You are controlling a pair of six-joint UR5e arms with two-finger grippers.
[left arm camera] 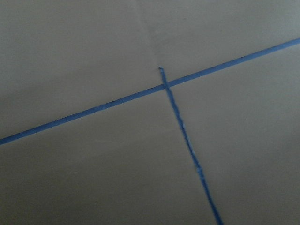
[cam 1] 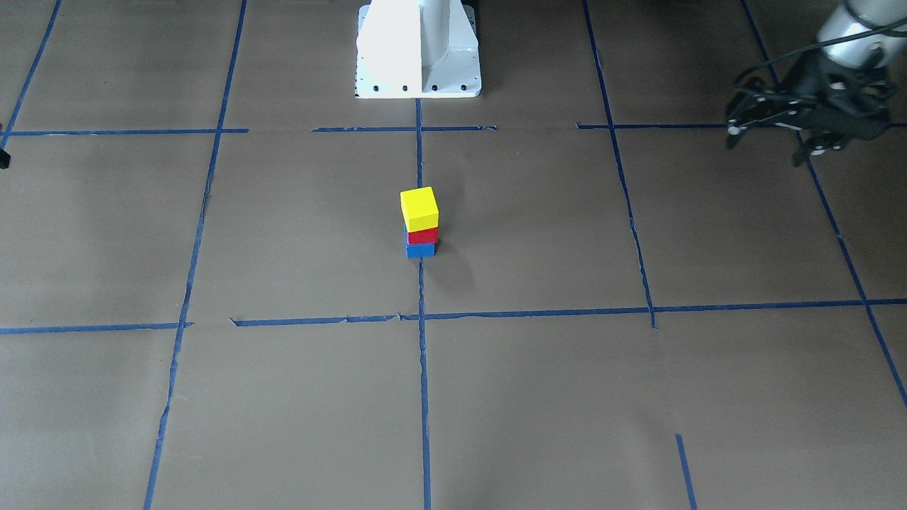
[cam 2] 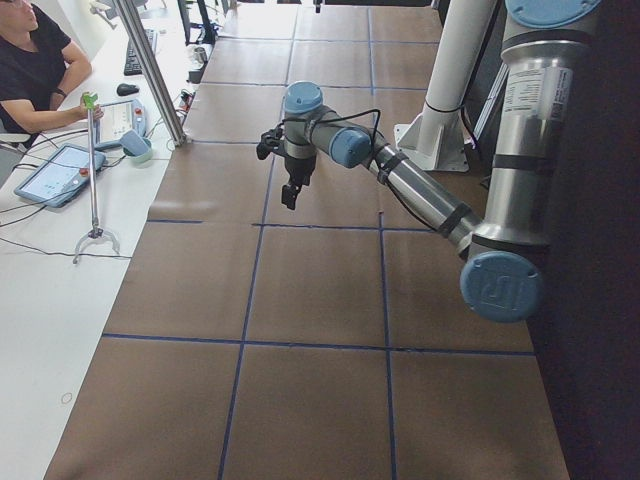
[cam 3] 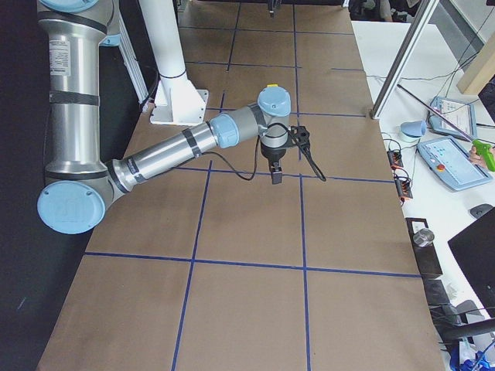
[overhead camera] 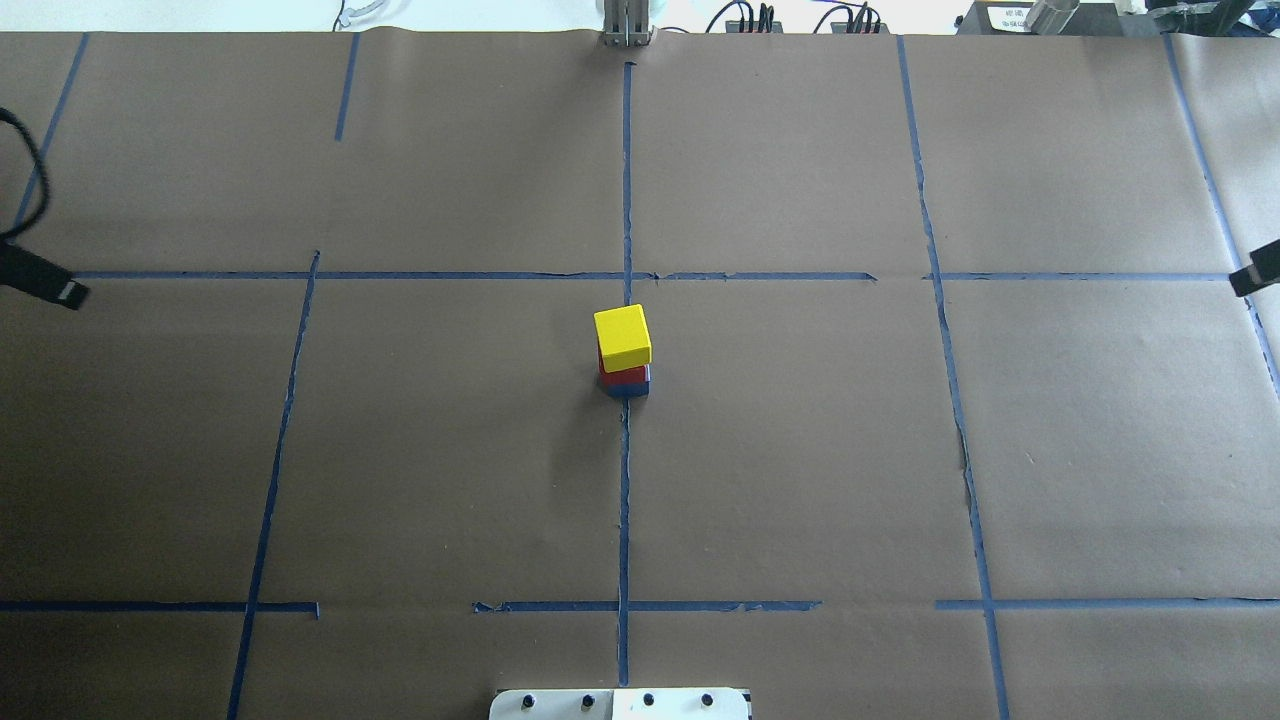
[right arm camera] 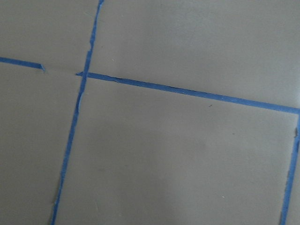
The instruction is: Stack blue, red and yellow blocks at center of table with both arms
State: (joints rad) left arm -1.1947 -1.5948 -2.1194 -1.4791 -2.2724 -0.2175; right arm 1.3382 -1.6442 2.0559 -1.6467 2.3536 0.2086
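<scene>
brown paper tabletop holds the yellow cube on red block on blue block, mid-frame: likely light, rigid, best pinched on flat sides. my left gripper gapes empty; right gripper, empty too, but whether it gapes, cannot tell.

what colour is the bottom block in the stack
Blue; the bottom block shows best in the exterior front-facing view.

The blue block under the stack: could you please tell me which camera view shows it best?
The exterior front-facing view: the blue block shows a clear side face beneath the red block. The overhead exterior view shows only a sliver under the red block. The side and wrist views do not show it.
</scene>
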